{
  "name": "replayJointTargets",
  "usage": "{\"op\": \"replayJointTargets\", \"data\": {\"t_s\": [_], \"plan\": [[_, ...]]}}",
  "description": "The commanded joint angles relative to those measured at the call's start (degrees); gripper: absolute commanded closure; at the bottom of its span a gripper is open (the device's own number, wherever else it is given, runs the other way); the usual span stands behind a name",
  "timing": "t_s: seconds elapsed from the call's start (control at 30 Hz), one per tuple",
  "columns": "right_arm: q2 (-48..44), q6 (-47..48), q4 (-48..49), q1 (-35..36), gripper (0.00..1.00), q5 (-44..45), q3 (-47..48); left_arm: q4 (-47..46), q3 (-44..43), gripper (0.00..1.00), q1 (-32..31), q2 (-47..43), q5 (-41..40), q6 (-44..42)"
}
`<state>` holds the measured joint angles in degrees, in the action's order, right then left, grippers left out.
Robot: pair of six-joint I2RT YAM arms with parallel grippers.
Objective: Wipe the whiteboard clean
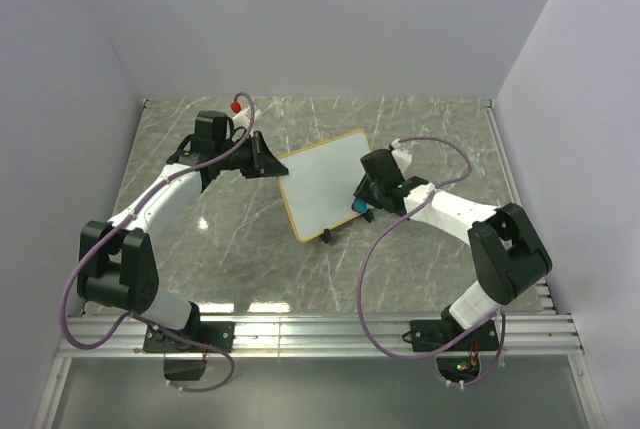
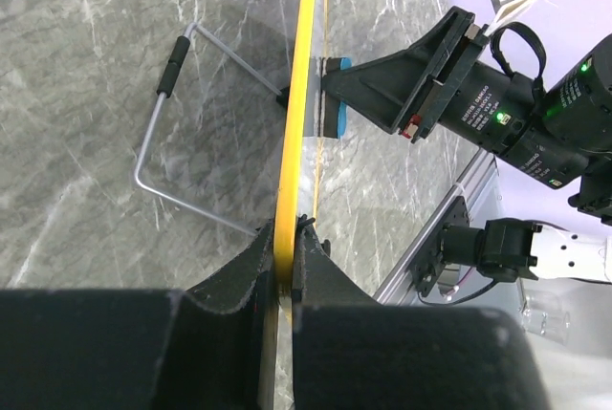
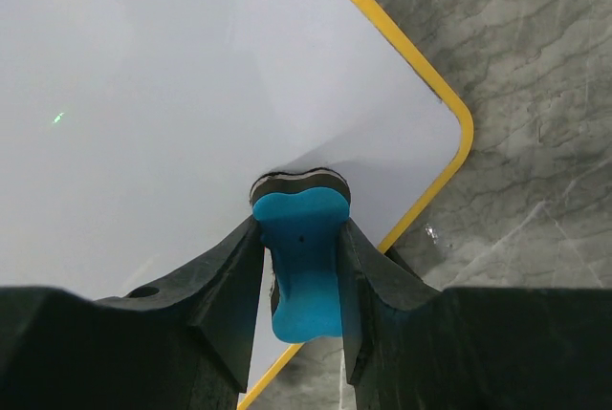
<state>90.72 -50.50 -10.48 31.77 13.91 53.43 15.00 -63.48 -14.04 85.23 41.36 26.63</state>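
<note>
Right gripper point(image 3: 301, 228) clamped on blue eraser point(image 3: 304, 271), its felt pad pressed to the whiteboard point(image 3: 191, 95) near one rounded corner.

Left gripper point(image 2: 285, 257) was pinched tight on the board's yellow frame edge, bracing it. The board stood tilted on its wire stand point(image 2: 153, 142) in the middle of the table point(image 1: 200, 239), between the two arms. No writing showed on the white face in the right wrist view or from above; faint residue could not be ruled out. Judged: wiping step, probably late. To do it well, hold the pad flat and fully on the surface. Press lightly and evenly toward the braced side so the stand does not fold or skid. Run overlapping strokes parallel to the frame, stopping short of the rim so the pad does not catch. The left grip should hold until the eraser lifts off.
</note>
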Motion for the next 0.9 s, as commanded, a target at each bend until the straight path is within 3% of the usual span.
{"op": "replayJointTargets", "data": {"t_s": [0.0, 0.27, 0.4, 0.63, 0.87], "plan": [[1.74, 1.28, -0.33, 1.28, 1.00, -1.96, 1.05, 1.96, -1.20, 1.00, -1.34, 1.25, -0.50, -4.92], [2.01, 3.56, -4.11, -0.48, 1.00, -0.91, 15.47, 4.59, -3.75, 1.00, -1.34, 0.90, -2.25, -5.80], [-1.23, 5.32, -5.43, -1.45, 1.00, 0.59, 19.08, 5.12, -4.98, 1.00, -1.34, 0.11, -8.03, -5.54], [-7.57, 6.29, -7.79, -8.55, 1.00, 2.00, 12.59, 5.65, -5.51, 1.00, -1.34, -3.22, -23.40, -4.49], [-8.81, 8.93, -12.89, -15.42, 1.00, 5.33, 7.57, 4.51, -3.84, 1.00, -1.34, -3.93, -26.86, -3.87]]}}
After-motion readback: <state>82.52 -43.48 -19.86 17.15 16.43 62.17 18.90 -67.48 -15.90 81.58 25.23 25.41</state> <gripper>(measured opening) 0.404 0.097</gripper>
